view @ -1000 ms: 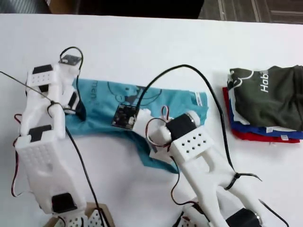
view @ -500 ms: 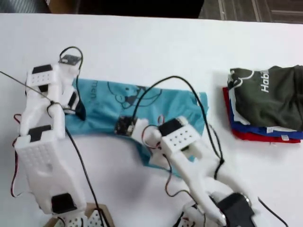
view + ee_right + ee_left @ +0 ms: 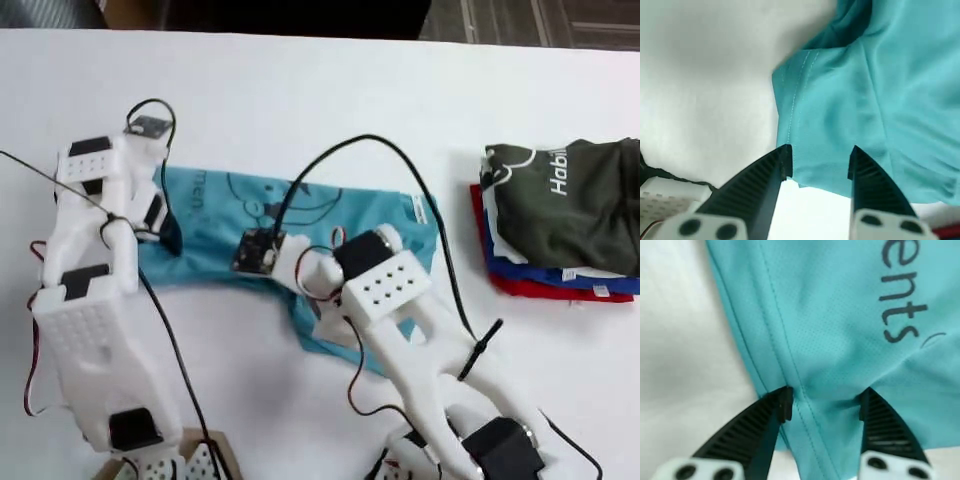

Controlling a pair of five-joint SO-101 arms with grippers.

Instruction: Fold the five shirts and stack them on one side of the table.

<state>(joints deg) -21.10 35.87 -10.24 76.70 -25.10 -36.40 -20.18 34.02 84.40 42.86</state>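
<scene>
**Both grippers open on the teal shirt, four-colour stack off to one side**

The teal shirt [image 3: 215,230] lies in a long band on the white table [image 3: 320,90]. It is partly folded, with dark print on its upper face and a pale tag at one end.

The left gripper [image 3: 825,401] sits at the end of the shirt farthest from the tag. Its two black fingers [image 3: 765,417] stand apart with their tips down on the cloth. A stitched hem runs up between them, and nothing is pinched. In the high view the left arm [image 3: 95,260] stands just beside that same end, its wrist overlapping the shirt's edge.

The right gripper [image 3: 818,161] is at the shirt's long edge on the side of the arm bases. It is about midway along the band, where a flap of cloth juts out. Its fingers are likewise spread. A corner of teal cloth with a double-stitched hem lies between the tips, and bare table shows just beside that corner. In the high view the right arm [image 3: 395,300] lies across that flap. A black cable [image 3: 400,165] arcs over the tagged half of the shirt.

Well apart from the shirt, beyond its tagged end, sits a stack of folded shirts [image 3: 560,260]. A dark green shirt [image 3: 575,200] is on top, a strip of white shows under it, and blue and red edges show below that
</scene>
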